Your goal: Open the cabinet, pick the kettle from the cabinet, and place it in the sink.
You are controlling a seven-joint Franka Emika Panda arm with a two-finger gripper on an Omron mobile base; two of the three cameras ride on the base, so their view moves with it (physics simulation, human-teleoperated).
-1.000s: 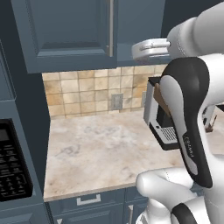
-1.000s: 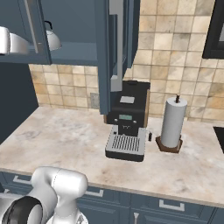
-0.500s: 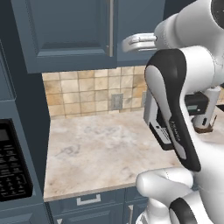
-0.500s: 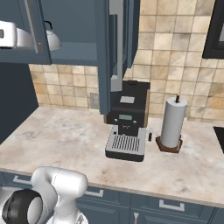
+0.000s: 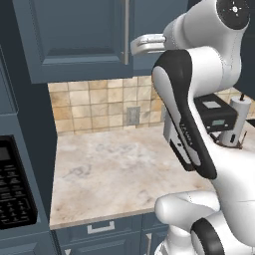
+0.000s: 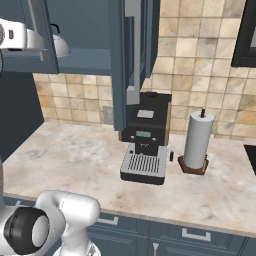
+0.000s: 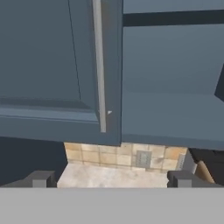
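Left base view: the white arm (image 5: 199, 99) has swung further left over the last second, so it now rises across the right side of the picture with its hand reaching up toward the cabinet (image 5: 74, 40), beside the slim silver handle (image 5: 126, 32) of the left door, which is shut. In the right base view the cabinet's right door (image 6: 131, 60) stands swung out toward the camera, above the coffee machine (image 6: 145, 140) at the back of the counter (image 6: 75, 155), and the shelf behind it is open to view. The kettle (image 6: 59, 44) sits on that shelf, toward its left end, partly behind the edge of the left door. The hand view looks straight at the left door's handle (image 7: 99, 65) and the open shelf (image 7: 170, 118) to its right, with the gripper (image 7: 109, 178) spread wide and holding nothing. The arm seems to be lining up on the cabinet, either to open the left door or to reach for the kettle; the sink lies elsewhere.
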